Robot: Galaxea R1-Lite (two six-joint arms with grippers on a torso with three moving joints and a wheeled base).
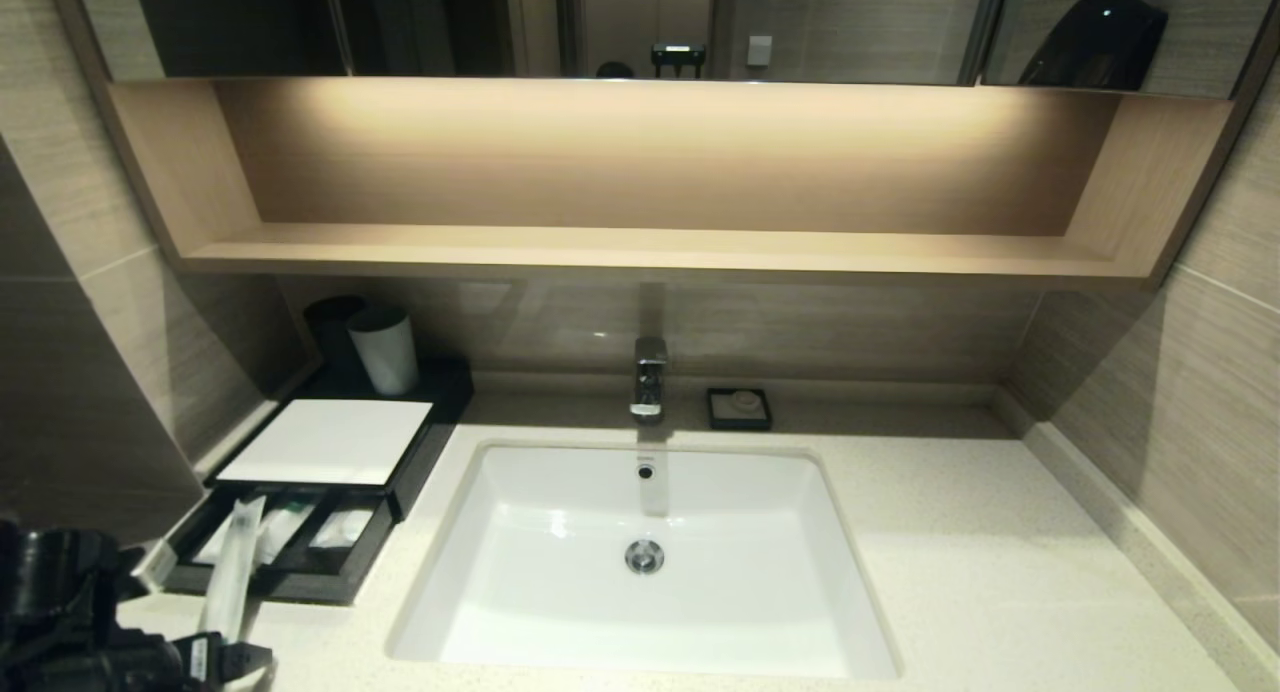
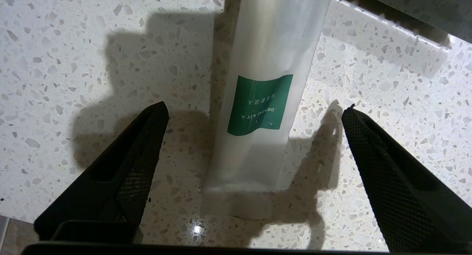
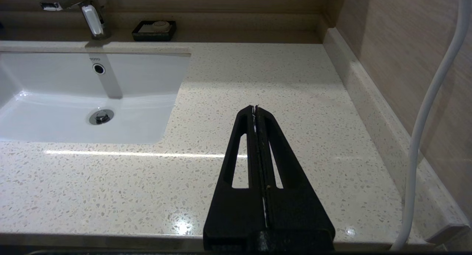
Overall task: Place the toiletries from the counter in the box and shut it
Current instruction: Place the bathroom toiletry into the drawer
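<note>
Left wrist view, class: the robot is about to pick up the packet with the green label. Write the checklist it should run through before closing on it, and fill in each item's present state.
1. Left tool open wide enough: ok, its fingers stand well apart.
2. Packet between the fingers: ok, roughly centred, with a gap on each side.
3. Packet free of the fingers: ok, neither touches it.
4. Packet's lie: not ok, its far end leans over the drawer's front edge, its near end on the counter.
5. Drawer open to receive it: ok, pulled out, though other packets already lie inside.
6. Right tool out of the way: ok, shut, over bare counter right of the basin.
</note>
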